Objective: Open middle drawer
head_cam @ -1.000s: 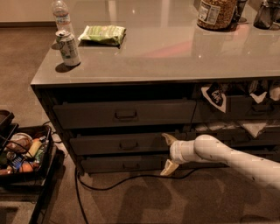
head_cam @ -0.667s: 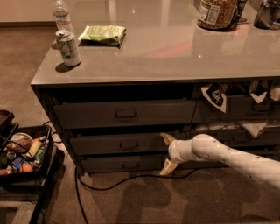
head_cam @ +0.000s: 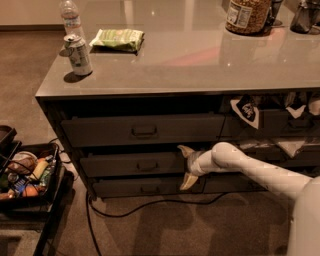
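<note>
On your counter (head_cam: 200,65), the can (head_cam: 78,54) stands near the 9 o'clock edge. The bottle (head_cam: 71,15) is behind it at 12 o'clock, and the packet (head_cam: 119,39) is near the can at its 2 o'clock. The jar (head_cam: 246,15) sits far back, at the counter's 1 o'clock. Under the counter, the middle drawer (head_cam: 132,165) lies between two others. Your gripper (head_cam: 186,166) is at its 3 o'clock end, fingers spread. A bin (head_cam: 30,202) sits on the floor at the cabinet's 9 o'clock, and a cable (head_cam: 150,204) lies in front.
</note>
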`<move>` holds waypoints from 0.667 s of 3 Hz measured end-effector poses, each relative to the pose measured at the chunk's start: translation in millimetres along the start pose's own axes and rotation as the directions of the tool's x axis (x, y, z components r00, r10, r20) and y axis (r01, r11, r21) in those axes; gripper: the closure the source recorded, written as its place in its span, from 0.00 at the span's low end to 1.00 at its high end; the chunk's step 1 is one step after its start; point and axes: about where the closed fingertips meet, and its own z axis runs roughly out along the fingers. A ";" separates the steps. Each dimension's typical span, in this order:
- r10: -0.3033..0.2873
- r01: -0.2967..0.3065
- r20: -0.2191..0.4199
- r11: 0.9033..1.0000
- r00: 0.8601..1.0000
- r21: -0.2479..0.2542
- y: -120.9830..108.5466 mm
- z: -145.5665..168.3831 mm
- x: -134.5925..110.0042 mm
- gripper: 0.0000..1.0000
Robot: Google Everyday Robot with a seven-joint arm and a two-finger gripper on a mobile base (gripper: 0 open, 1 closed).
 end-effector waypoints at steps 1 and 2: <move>-0.010 0.006 0.056 0.997 0.998 0.078 -25.5 16.8 8.7 0.00; -0.011 0.007 0.057 0.997 0.998 0.079 -25.7 17.2 8.7 0.00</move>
